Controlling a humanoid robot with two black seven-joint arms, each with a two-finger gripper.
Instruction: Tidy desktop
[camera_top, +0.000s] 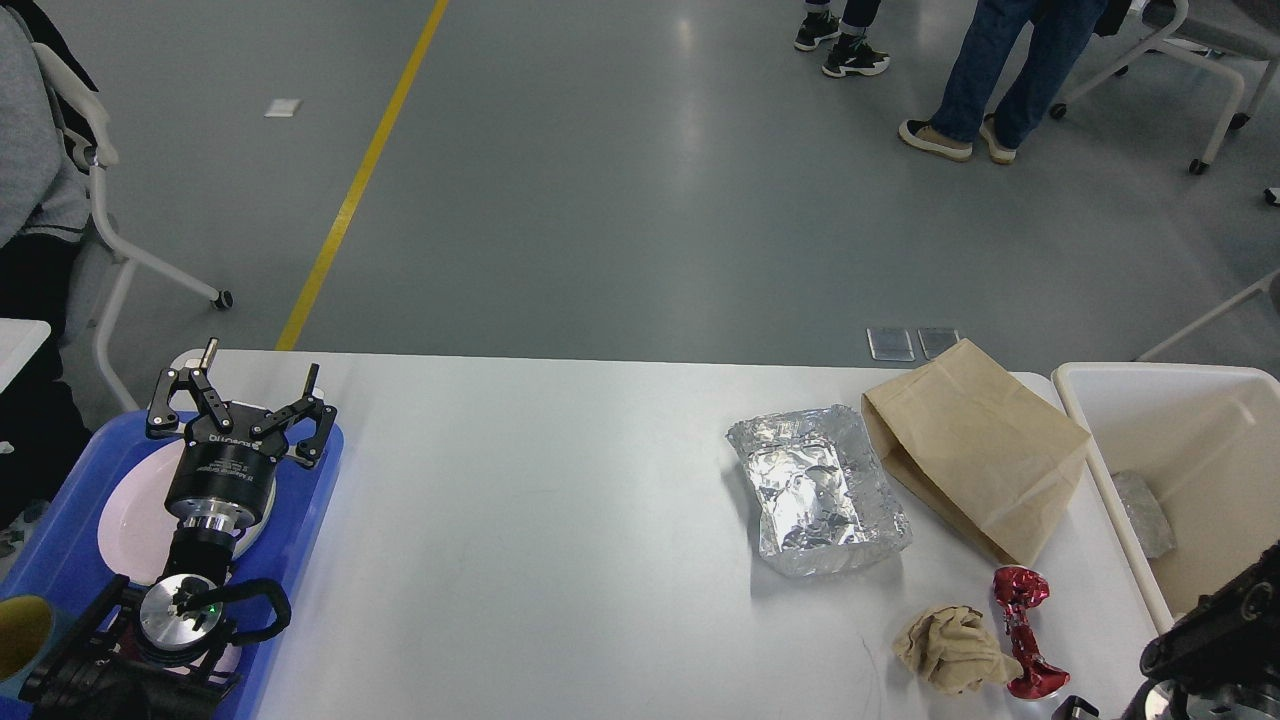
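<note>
The white desktop (550, 520) fills the lower half of the head view. On its right part lie a crumpled foil tray (820, 490), a flat brown paper bag (975, 445), a crumpled brown paper ball (950, 650) and a red foil wrapper (1025, 630). My left gripper (260, 365) is open and empty above the blue tray (310, 500) at the left. Of my right arm (1215, 640) only the wrist shows at the bottom right corner. Its fingers are almost wholly below the frame edge.
A white plate (125, 515) and a yellow cup (18, 630) sit on the blue tray. A cream-white bin (1160, 385) stands off the desktop's right end with a foil piece (1140, 510) inside. People and chairs stand on the floor beyond.
</note>
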